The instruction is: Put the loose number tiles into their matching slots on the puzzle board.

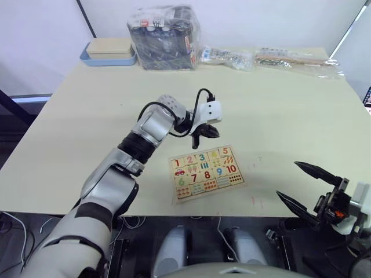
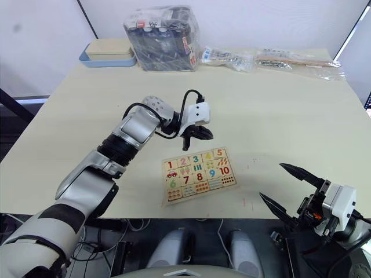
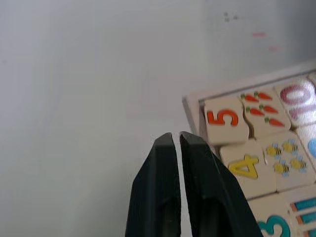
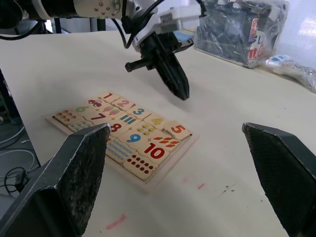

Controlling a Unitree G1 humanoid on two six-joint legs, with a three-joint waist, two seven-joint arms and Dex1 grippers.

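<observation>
Left eye view puts the puzzle board [image 1: 205,172] toward the near edge of the pale surface [image 1: 278,110], a little right of centre and turned slightly askew. We see numerals 1 to 5 filling its far row, each number tile [image 3: 225,120] lying in the board's frame; from the left wrist view the 5 sits a little askew, with a gap beside its picture square. Whether every tile is fully seated we cannot tell.

Our left gripper [image 1: 204,134] hangs just beyond the board's far edge, its fingers [image 3: 163,182] drawn almost together with a thin slit between them, holding nothing. Our right gripper [image 1: 307,185] is off the near right corner of the surface, well apart from the board, fingers [image 4: 74,182] spread wide and empty.

Bare surface lies open on every side of the board: broad to the left, right and far, narrow toward the near edge.

Along the far edge stand a blue tray [image 1: 108,53] with a box on it, a wrapped dark bundle [image 1: 164,36], and flat plastic packets [image 1: 266,58] running rightward. All are well apart from the board.
</observation>
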